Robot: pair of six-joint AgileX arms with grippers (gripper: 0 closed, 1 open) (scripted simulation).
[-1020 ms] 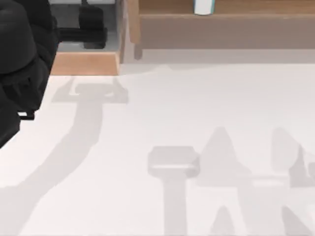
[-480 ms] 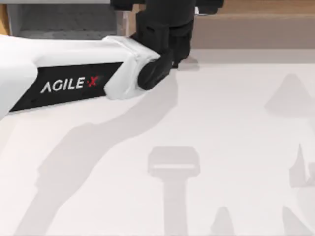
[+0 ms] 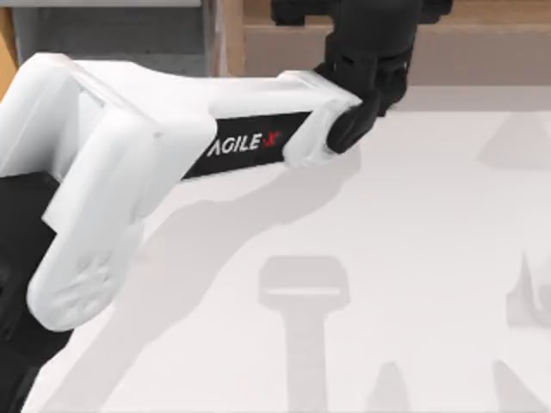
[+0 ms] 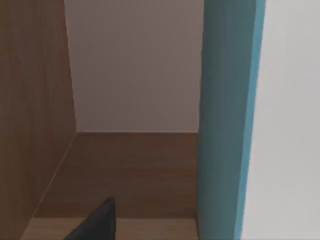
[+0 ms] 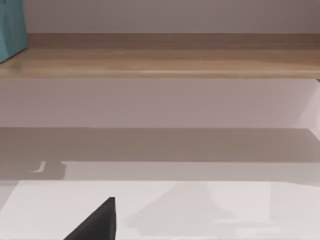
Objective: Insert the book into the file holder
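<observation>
From above, the white table (image 3: 413, 258) lies bare in the near half, crossed by soft grey shadows. My left arm (image 3: 172, 146) sweeps in from eight o'clock and reaches up toward one o'clock, where its black wrist and the left gripper (image 3: 370, 17) sit over the long brown wooden ledge (image 3: 482, 47) at the far edge. At eleven o'clock a corner of the file holder (image 3: 112, 39) shows, grey floor and wall, partly cut off by the frame and covered by the arm.

The left wrist view gives what the overhead camera cannot: the book (image 4: 225, 120) stands upright close ahead, teal cover edge-on with a pale face beside it, on the brown wooden surface, with a wooden side wall and a pale back wall behind. One dark fingertip (image 4: 97, 222) pokes in; whether the claw is apart or together I cannot tell, nor whether it touches the book.

The right wrist view looks across the table at the ledge from afar, catching a teal corner of the book on it. One dark fingertip (image 5: 97, 220) of the right gripper shows, and its claw state cannot be judged either.
</observation>
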